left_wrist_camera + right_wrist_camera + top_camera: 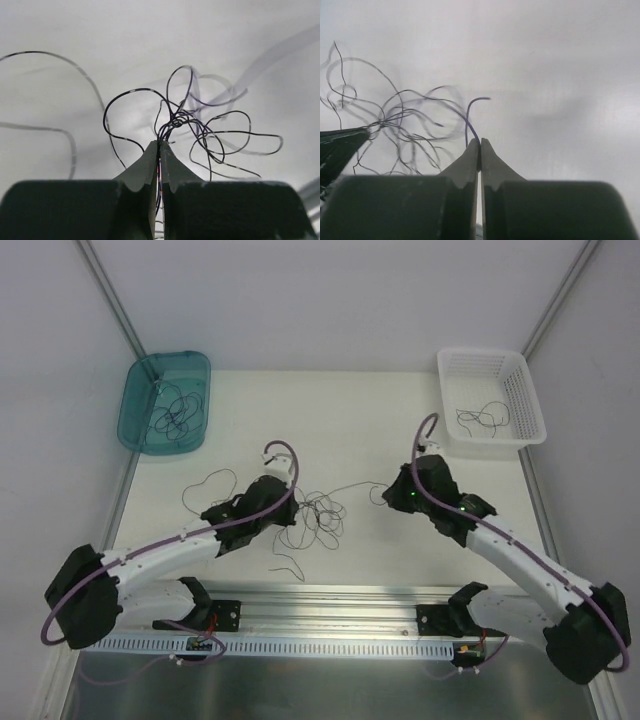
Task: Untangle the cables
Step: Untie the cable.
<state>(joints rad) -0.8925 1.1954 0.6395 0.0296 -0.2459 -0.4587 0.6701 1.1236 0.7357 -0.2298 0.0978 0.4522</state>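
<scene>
dark wiry cables lie mostly knotted between left gripper and right gripper, each clenched on a strand, with a few already in the teal tub and white basket.

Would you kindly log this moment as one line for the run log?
left gripper: shut on cables | right gripper: shut on strand | cables: tangled between grippers

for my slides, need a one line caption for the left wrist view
Left gripper pinched shut on a knot of thin dark cables, loops fanning out over the white table.
</scene>
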